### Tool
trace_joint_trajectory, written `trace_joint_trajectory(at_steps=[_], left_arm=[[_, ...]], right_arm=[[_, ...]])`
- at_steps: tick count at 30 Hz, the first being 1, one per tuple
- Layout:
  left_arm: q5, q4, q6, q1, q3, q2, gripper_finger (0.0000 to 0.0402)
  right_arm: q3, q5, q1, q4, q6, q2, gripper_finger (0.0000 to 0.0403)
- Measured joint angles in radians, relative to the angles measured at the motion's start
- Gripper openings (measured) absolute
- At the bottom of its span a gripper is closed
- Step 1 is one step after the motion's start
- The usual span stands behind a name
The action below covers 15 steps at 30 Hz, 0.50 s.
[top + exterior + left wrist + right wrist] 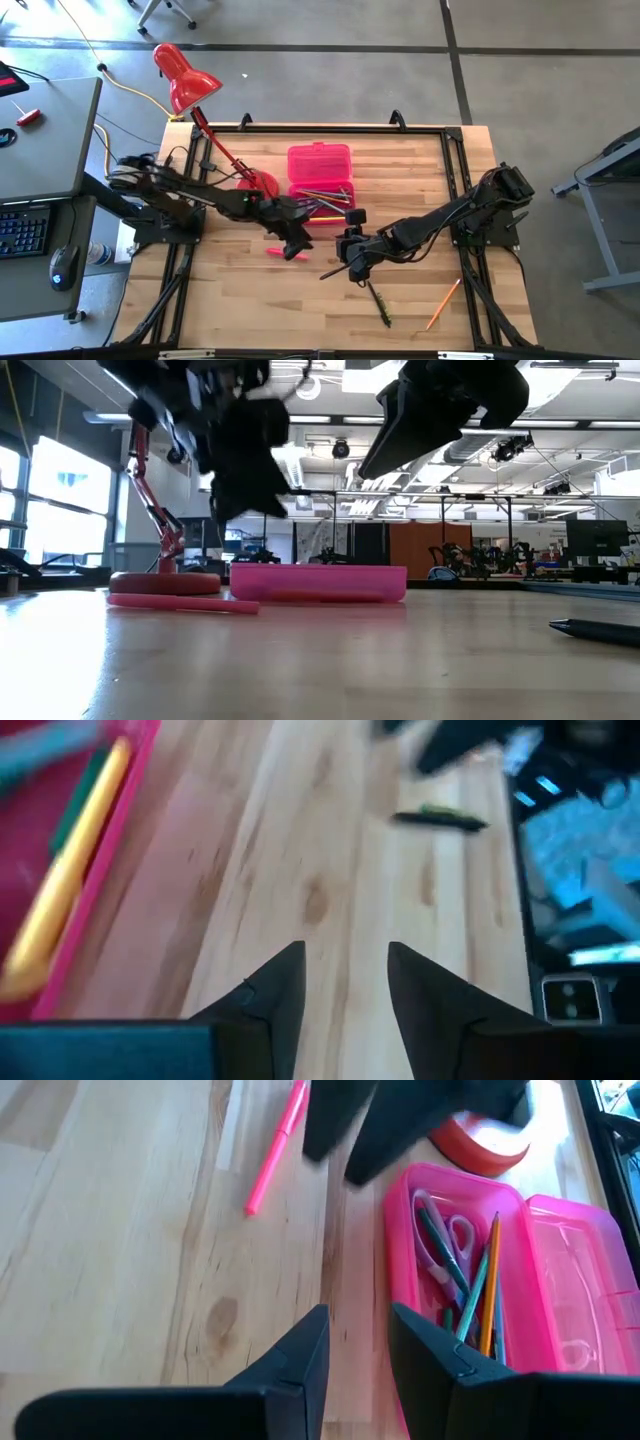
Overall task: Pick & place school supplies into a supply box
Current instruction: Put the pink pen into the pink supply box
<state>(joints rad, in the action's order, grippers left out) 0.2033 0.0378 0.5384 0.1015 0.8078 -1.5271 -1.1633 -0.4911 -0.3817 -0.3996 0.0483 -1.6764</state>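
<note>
The left pincer (292,246) is held part open and empty, with the pink pen (280,251) just under it. The pen could be knocked away.

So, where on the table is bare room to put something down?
The bare wood left of the pink pen, toward the front left corner, is free. So is the back right stretch between the pink box and the table's right edge. The middle is crowded: both claws, left and right, hang there. A dark pen and orange pencil lie front right.
</note>
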Motion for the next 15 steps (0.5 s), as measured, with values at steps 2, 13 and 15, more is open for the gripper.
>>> trace_joint_trajectory(at_steps=[2, 13, 15], left_arm=[[-0.047, -0.030, -0.095, 0.035, 0.000, 0.054, 0.0171], [-0.624, -0.299, -0.248, 0.327, -0.011, 0.273, 0.0171], [-0.719, -0.296, -0.248, 0.369, -0.034, 0.274, 0.0172]], right_arm=[[0.000, 0.008, 0.000, 0.000, 0.000, 0.000, 0.0083], [0.000, 0.016, 0.000, 0.000, 0.031, 0.000, 0.0083], [0.000, 0.016, 0.000, 0.000, 0.030, 0.000, 0.0083]])
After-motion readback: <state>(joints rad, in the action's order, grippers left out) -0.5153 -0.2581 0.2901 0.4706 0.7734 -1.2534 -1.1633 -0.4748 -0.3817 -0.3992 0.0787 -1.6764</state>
